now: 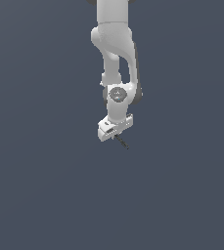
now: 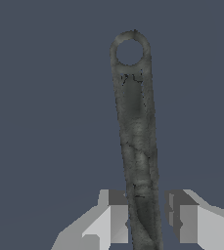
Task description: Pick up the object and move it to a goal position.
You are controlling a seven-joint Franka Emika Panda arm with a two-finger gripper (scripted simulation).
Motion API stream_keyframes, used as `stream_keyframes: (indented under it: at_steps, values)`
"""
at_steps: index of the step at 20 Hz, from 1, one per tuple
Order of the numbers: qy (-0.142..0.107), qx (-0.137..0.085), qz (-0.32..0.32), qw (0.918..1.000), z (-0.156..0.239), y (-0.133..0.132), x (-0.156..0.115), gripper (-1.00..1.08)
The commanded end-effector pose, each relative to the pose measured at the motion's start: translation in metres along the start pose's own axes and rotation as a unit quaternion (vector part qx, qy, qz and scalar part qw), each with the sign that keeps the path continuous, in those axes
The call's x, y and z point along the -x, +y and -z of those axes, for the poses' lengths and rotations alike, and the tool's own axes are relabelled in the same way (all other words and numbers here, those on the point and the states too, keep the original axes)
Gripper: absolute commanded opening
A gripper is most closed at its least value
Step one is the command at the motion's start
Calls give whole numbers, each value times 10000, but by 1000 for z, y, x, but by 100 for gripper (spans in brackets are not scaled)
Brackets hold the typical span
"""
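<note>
The object (image 2: 135,132) is a thin, dark grey stick with a ring-shaped end, and it runs lengthwise between my two fingers. My white gripper (image 2: 146,210) is shut on its lower part, with one finger pad (image 2: 117,215) on each side. In the exterior view the gripper (image 1: 114,133) points downward at the end of the white arm. The object (image 1: 122,142) pokes out below it as a short dark sliver, slanting toward the exterior view's right. The part of the stick inside the fingers is hidden there.
A plain dark blue-grey surface (image 1: 45,195) fills both views. No other item, container or edge shows.
</note>
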State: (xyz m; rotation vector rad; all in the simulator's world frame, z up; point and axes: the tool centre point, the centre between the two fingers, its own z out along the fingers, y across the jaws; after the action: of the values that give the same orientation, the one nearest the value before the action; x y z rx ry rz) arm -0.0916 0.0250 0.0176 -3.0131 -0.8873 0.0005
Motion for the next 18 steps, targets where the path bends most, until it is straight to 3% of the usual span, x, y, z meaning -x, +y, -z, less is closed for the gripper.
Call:
stream_keyframes:
  at_steps: [1, 8, 18]
  values:
    - [5, 3, 1, 10000, 9, 1, -4, -100]
    - [5, 3, 1, 10000, 50, 4, -19, -100]
    - [6, -1, -1, 10000, 141, 12, -56, -100]
